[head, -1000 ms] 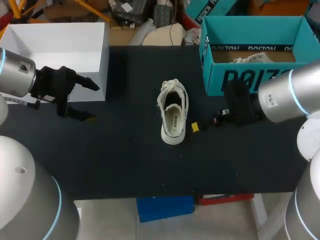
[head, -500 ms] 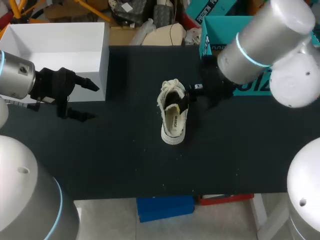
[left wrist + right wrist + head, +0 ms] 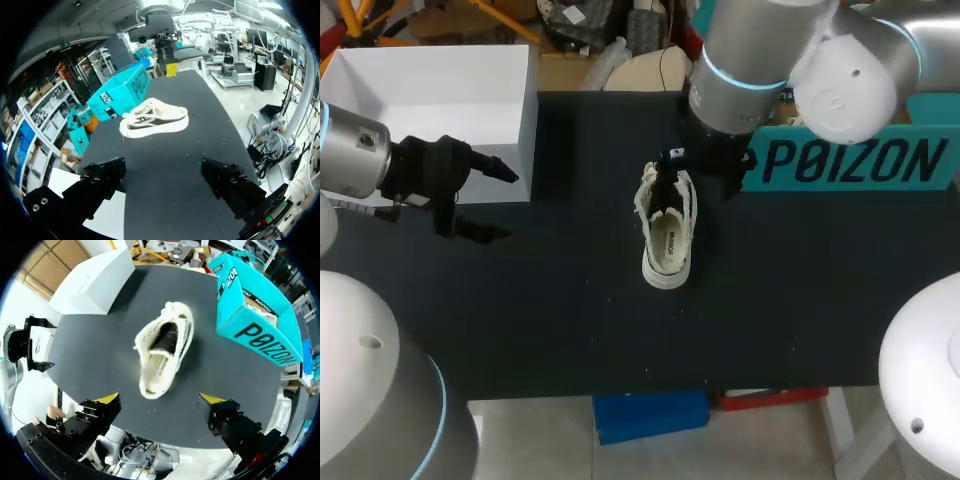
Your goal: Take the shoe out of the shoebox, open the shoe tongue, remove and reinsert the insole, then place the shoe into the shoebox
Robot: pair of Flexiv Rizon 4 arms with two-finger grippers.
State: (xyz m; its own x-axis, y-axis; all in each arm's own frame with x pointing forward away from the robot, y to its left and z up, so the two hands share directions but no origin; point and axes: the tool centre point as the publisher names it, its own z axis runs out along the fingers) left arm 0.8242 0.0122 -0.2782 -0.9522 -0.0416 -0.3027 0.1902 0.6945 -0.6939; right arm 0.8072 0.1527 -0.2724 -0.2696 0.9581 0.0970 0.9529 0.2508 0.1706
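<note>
You see the shoe (image 3: 667,232) in off-white woven cloth with soft laces and a smoother, rubbery-looking sole rim, on a bench (image 3: 570,320) whose dark top is matt and faintly speckled. The teal shoebox (image 3: 850,160) looks like smooth printed cardboard, the white box (image 3: 430,90) like plain matt board. Your left arm (image 3: 350,150) and right arm (image 3: 750,60) wear glossy grey shells that catch highlights, while the jaws are matt black with yellow tips on the right gripper only.

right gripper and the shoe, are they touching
Apart. The left wrist view shows the right gripper hanging above the table, with clear air between it and the shoe.
</note>
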